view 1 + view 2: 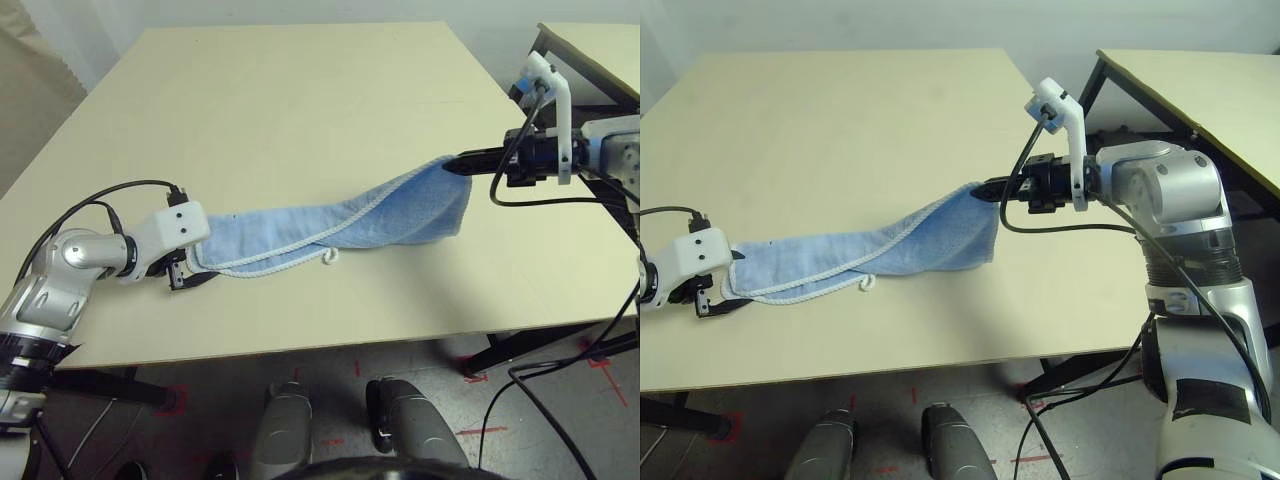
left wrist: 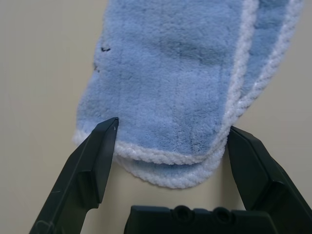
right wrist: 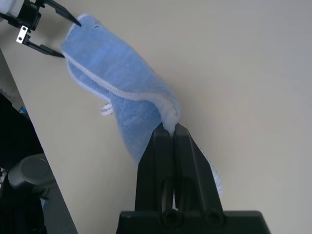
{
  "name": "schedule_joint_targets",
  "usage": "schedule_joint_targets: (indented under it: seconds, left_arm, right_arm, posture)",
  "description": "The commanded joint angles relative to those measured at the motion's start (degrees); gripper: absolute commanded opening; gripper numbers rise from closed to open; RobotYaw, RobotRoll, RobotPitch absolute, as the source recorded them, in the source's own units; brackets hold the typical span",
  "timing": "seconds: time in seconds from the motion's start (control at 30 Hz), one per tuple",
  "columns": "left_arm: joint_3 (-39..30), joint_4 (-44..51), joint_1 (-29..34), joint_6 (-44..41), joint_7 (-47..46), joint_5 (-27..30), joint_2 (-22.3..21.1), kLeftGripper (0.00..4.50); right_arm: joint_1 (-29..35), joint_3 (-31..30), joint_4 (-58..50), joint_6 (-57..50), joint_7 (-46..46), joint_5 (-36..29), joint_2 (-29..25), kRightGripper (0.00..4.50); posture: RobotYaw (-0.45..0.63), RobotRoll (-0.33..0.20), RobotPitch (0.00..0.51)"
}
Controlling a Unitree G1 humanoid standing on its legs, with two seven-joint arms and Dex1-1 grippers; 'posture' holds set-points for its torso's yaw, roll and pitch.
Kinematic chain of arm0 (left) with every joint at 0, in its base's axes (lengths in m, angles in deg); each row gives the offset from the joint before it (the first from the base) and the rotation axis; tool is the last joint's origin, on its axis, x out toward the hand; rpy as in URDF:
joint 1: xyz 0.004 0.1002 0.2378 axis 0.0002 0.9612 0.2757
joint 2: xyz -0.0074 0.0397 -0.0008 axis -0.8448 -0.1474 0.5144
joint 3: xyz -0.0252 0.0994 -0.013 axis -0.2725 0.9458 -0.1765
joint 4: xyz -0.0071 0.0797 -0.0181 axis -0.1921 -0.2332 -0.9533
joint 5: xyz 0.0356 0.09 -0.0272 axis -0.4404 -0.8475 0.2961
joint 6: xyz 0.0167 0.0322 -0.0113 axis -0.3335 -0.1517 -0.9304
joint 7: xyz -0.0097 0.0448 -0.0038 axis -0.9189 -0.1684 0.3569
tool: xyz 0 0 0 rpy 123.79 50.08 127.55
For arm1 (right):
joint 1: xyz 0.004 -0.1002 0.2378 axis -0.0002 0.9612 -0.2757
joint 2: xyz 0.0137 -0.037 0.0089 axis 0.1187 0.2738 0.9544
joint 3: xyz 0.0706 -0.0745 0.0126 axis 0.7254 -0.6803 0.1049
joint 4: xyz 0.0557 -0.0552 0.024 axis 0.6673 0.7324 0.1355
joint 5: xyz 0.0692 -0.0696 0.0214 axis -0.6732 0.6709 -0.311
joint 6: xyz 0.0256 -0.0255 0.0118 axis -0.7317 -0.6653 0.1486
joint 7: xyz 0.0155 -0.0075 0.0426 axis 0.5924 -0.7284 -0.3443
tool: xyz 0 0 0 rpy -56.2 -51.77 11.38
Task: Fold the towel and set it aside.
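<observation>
The towel [image 1: 330, 225] is light blue terry with white stitched edging, folded lengthwise and stretched across the front of the table [image 1: 300, 90]. A small white loop [image 1: 330, 257] hangs from its near edge. My right gripper [image 1: 455, 165] is shut on the towel's right end and holds that end up off the table, its fingers [image 3: 168, 127] pressed together on the edging. The left end lies flat on the table. My left gripper [image 2: 170, 131] is open there, one finger on each side of the towel's doubled end [image 2: 170, 73]. A dark stitched mark [image 2: 102, 48] shows on the cloth.
A second table [image 1: 590, 50] with a black frame stands close at the back right, behind my right arm. Black cables [image 1: 120, 195] loop over my left forearm near the table's front left edge. The table's front edge runs just below the towel.
</observation>
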Motion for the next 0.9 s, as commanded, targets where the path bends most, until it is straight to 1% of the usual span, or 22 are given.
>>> schedule_joint_targets:
  seconds: [0.03,0.1,0.2,0.3,0.5,0.67,0.9]
  left_arm:
    - [-0.11,0.98,0.66,-3.01,3.08,3.03,0.25,4.46]
    - [-0.53,1.96,1.30,-5.00,4.77,4.43,-0.54,4.46]
    - [-1.11,3.24,2.29,-7.56,7.89,6.08,-2.81,4.46]
    - [-1.37,3.10,2.01,-7.49,9.06,6.63,-4.14,4.46]
    - [-0.63,0.44,-0.86,-5.16,5.84,5.12,-2.31,4.46]
    - [0.27,-0.11,-0.98,-4.13,4.34,4.14,-0.71,4.46]
    - [1.55,-2.73,-1.54,-1.40,1.74,0.16,0.08,4.46]
  right_arm:
    - [0.52,0.74,-0.93,-0.23,0.53,-0.34,-0.73,0.00]
    - [0.45,0.74,-0.80,-0.08,0.58,-0.34,-0.83,0.00]
    - [0.10,0.70,-0.59,0.01,0.66,-0.35,-0.81,0.00]
    - [-0.09,0.60,-0.37,0.20,0.71,-0.29,-0.66,0.00]
    - [0.35,0.57,-0.93,0.09,0.85,-0.48,-0.52,0.00]
    - [0.55,0.52,-1.29,-0.11,0.89,-0.67,-0.79,0.00]
    - [0.85,0.61,-1.76,-0.31,0.99,-0.85,-1.09,0.00]
  posture:
    - [0.04,0.000,0.101]
    - [0.04,0.000,0.100]
    - [0.04,0.000,0.098]
    - [0.05,0.000,0.097]
    - [0.04,0.000,0.099]
    - [0.04,0.000,0.101]
    - [0.04,0.000,0.100]
